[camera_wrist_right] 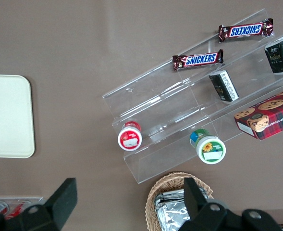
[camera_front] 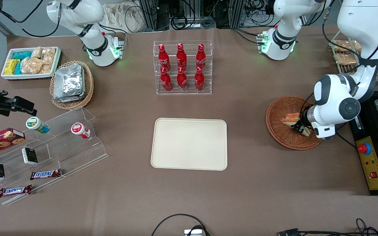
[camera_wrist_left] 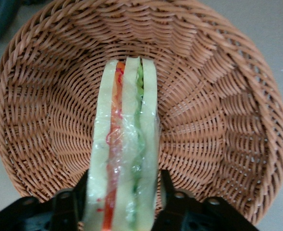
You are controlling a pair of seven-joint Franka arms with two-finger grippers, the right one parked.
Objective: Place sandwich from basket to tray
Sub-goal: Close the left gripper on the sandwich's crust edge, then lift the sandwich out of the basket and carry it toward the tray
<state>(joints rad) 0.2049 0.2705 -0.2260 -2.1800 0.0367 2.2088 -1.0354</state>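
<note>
Biggest thing is the tray (camera_front: 189, 144), dead center of the table in the front view, nothing on it. The basket (camera_front: 279, 126) sits at its 3 o'clock, toward the working arm's end. The gripper (camera_front: 299, 127) is down in the basket, fingers (camera_wrist_left: 172, 202) closing on the plastic-wrapped sandwich (camera_wrist_left: 127, 159) edge-up.

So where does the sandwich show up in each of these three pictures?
Front view: the sandwich lies in the basket toward the working arm's end of the table, with the gripper at it.
Left wrist view: the sandwich stands edge-on between the fingers, which are closing on its sides, over the basket.
Right wrist view: not in it.
Shared landmark: the basket, in the front and left wrist views.
</note>
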